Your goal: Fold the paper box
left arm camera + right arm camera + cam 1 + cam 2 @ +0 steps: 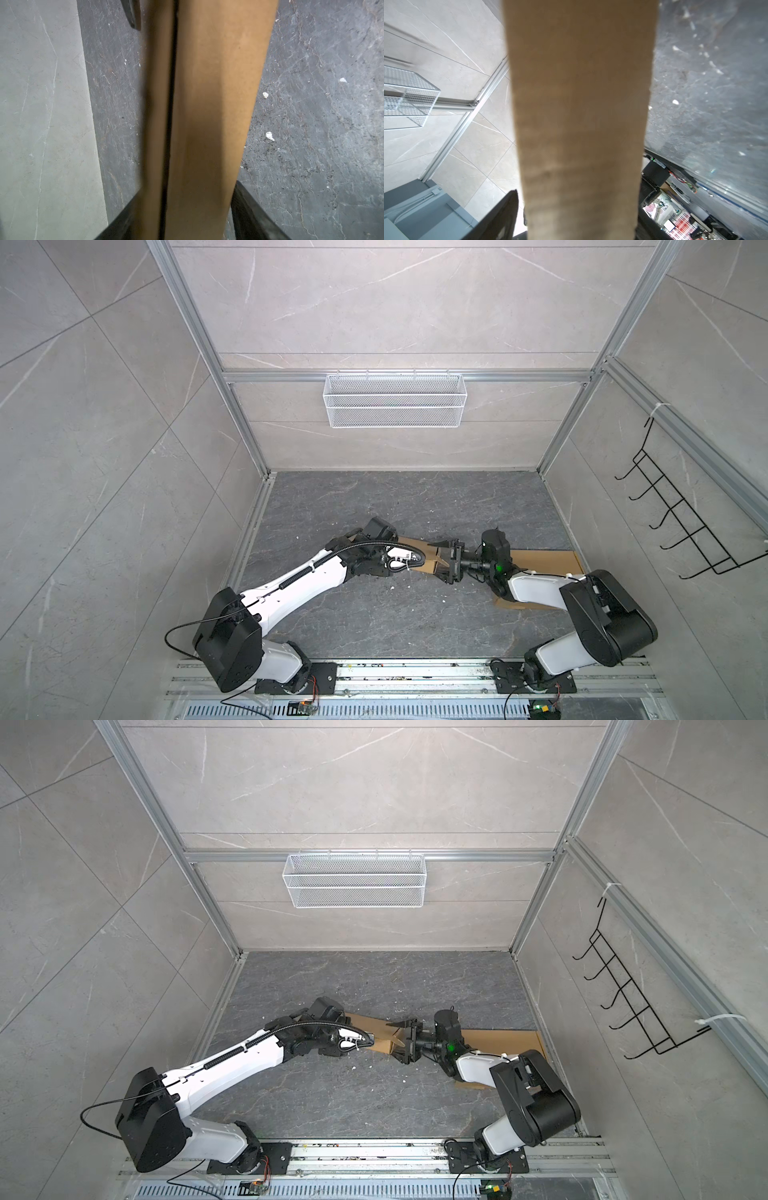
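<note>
Brown cardboard, the paper box (432, 560) sits on the dark counter (374, 614), lower centre in both top views. Its long axis runs across the frame from one arm to the other. We see the left fingers (122, 222) straddling its left end, close against both long edges; whether they pinch it we cannot tell. The right fingers (502, 214) stand spread around the opposite end, with a gap on one side. We judge both arms equally near, facing along that axis. Another cardboard sheet (544, 562) lies flat beneath the right arm.
</note>
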`<state>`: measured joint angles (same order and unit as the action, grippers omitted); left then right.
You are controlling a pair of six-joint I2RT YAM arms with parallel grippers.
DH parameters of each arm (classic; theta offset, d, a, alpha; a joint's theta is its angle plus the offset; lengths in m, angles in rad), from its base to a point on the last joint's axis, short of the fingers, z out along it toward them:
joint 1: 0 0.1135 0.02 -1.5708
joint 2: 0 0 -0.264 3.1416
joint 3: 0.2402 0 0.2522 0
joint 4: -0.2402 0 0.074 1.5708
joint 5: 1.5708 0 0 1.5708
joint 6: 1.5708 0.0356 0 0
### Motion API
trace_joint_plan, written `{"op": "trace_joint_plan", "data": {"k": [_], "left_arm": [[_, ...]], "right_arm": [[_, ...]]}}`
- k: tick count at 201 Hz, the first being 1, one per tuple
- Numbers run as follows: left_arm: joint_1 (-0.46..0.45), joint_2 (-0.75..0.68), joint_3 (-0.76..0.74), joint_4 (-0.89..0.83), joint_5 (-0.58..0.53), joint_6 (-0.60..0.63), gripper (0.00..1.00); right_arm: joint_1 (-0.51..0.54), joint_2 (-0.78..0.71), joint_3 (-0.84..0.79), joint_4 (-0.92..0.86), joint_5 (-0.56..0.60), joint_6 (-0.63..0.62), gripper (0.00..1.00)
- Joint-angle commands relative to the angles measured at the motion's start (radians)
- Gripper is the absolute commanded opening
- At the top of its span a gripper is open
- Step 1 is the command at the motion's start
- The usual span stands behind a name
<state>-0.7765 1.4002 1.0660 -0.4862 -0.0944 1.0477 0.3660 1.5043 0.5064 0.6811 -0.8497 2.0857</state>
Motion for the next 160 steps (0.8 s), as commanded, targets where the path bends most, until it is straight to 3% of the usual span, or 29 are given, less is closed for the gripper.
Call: {"op": "trace_joint_plan", "data": {"k": [1,36,98,160], "left_arm": [[0.011,0.011,0.059,-0.057,0.021,-0.009,0.56],[0.026,0.024,0.102,-0.105,0.03,-0.016,0.53],[0.051,0.103,0.203,-0.196,0.084,-0.059,0.5],[0.082,0.185,0.36,-0.357,0.16,-0.109,0.47]], "right_arm": [[-0.019,-0.019,0.046,-0.12,-0.032,-0.047,0.78],[-0.037,-0.017,0.082,-0.185,-0.058,-0.104,0.8],[-0.127,-0.055,0.162,-0.45,-0.118,-0.349,0.83],[-0.248,-0.038,0.425,-0.964,-0.127,-0.909,0.85]]}}
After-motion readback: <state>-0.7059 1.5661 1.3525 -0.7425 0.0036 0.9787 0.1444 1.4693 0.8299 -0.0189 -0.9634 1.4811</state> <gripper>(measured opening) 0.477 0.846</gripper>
